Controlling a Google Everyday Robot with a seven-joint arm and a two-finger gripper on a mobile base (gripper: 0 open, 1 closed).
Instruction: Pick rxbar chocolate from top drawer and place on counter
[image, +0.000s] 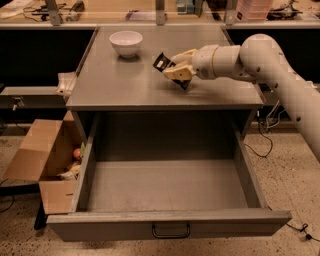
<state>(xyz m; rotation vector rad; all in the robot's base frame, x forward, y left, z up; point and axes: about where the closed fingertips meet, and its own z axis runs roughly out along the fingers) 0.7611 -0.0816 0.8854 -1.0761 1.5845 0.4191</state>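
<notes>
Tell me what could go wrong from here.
1. The gripper holds the bar tilted over the counter. Released like this, it may slide or flip instead of lying flat.
2. The counter's front edge is fairly near, and the drawer stands open below, so a skidding bar could fall back in.
3. The bowl sits nearby, and a wide arm retreat might nudge it.

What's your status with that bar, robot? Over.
Gripper over counter, shut on bar. Bar out of drawer, not yet released. Drawer open. Bowl back left, out of the way.
</notes>
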